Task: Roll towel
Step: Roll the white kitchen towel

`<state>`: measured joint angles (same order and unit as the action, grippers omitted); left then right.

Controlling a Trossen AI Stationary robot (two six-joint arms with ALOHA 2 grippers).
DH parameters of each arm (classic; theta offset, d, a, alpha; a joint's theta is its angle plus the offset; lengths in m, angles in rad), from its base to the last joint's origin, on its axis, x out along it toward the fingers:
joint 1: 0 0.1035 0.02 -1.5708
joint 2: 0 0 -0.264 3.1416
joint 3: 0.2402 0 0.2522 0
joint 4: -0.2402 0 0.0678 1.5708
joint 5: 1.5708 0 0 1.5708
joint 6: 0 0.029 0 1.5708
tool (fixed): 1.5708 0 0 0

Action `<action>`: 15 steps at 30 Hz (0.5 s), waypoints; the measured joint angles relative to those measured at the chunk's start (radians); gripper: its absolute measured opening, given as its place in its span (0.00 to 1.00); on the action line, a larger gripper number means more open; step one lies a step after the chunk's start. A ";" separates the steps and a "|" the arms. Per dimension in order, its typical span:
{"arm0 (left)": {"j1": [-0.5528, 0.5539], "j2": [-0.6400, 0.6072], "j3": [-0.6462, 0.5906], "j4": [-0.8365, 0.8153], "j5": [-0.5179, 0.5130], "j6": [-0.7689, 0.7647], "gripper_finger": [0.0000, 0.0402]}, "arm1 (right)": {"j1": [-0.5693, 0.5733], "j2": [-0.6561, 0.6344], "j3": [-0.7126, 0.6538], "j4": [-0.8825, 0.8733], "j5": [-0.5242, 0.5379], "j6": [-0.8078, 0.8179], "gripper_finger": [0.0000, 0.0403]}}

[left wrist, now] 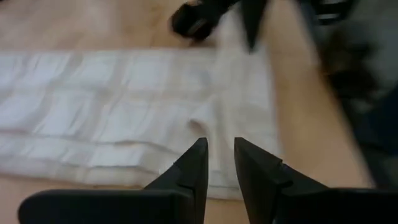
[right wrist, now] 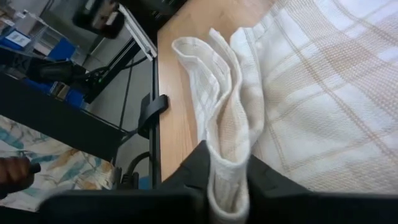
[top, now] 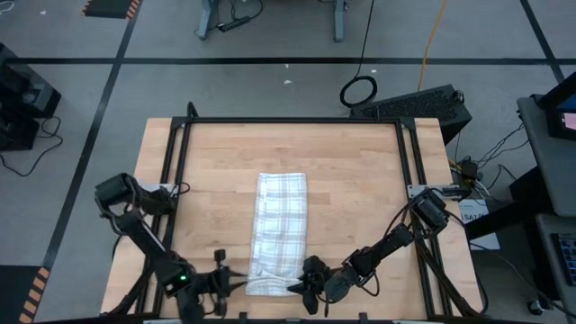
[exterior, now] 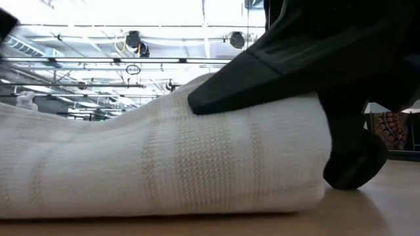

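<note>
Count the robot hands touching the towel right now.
1 for certain. The right hand pinches a fold of the towel at its near end. The left hand sits at that same end, fingers slightly apart at the edge; contact there is unclear.

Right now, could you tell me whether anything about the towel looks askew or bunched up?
Yes: the towel lies flat as a long strip, but its near end is bunched up, a fold pinched in the right gripper's jaws.

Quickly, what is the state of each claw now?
Left claw: slightly open at the towel's edge, holding nothing.
Right claw: shut on a fold of the towel.
</note>
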<state>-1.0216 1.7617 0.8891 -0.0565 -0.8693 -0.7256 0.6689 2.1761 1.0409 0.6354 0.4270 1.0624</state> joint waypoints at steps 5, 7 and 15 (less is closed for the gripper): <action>-0.061 0.037 0.000 0.032 -0.003 0.044 0.22 | 0.000 0.000 0.000 0.001 -0.002 0.003 0.02; -0.062 0.073 -0.001 0.051 -0.002 0.028 0.25 | 0.000 0.000 0.000 0.001 -0.003 0.012 0.04; -0.056 0.145 -0.001 0.232 -0.094 0.078 0.52 | 0.000 0.000 0.000 0.001 0.000 0.031 0.03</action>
<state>-1.0774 1.9065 0.8883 0.1751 -0.9636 -0.6472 0.6685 2.1757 1.0405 0.6366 0.4270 1.0931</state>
